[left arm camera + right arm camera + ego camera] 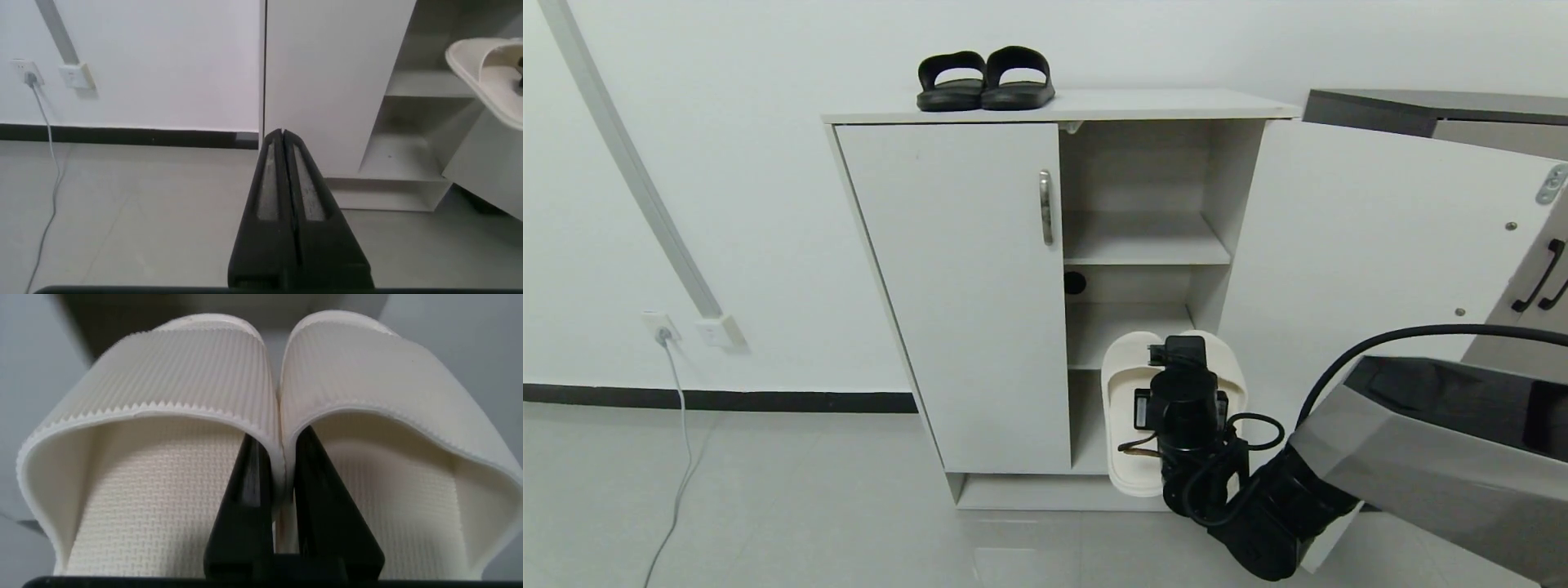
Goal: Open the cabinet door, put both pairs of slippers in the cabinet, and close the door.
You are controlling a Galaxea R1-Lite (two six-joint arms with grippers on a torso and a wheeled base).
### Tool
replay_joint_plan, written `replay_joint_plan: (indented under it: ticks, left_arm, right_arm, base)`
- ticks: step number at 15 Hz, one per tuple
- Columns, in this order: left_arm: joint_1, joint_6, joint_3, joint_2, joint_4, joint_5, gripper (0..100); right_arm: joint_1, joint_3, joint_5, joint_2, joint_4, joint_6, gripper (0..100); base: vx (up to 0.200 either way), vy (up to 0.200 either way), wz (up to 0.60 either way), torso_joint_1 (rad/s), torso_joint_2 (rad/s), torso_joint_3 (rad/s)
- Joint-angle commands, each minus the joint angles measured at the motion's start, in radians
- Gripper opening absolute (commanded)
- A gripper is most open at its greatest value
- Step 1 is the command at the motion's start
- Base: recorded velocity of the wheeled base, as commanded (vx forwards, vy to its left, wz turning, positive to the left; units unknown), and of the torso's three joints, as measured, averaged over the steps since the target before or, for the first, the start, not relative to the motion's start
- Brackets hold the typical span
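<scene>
Wall socket (pixel 660 325) with grey cable (pixel 689 445); black skirting (pixel 719 400).

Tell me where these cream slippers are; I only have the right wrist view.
Observer: The right pincer holds the white slippers before the open right half of the cabinet, near its lower shelves.
Operator: Is the other pair stowed?
Observer: No, the black slippers sit on the cabinet top.
Operator: And the left arm?
Observer: The left pincer is shut and empty, low above the floor, facing the closed left door.
</scene>
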Motion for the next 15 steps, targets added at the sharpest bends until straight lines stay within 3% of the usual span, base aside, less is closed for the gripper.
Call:
replay_joint_plan:
  ticks: [1,4,15]
  left_arm:
    - [0.001,0.0,0.0,0.001,0.0,0.0,0]
    - [0.001,0.003,0.0,0.001,0.0,-0.001,0]
    - [0.001,0.005,0.0,0.001,0.003,-0.007,0]
  right_arm:
    - [0.0,0.001,0.009,0.019,-0.023,0.0,0]
    - [-0.009,0.007,0.061,0.048,-0.074,-0.002,0]
    - [-0.018,0.01,0.066,0.095,-0.099,-0.009,0]
  base:
    - [0.0,0.0,0.0,0.0,0.0,0.0]
    - [0.0,0.0,0.0,0.0,0.0,0.0]
    - [0.0,0.0,0.0,0.0,0.0,0.0]
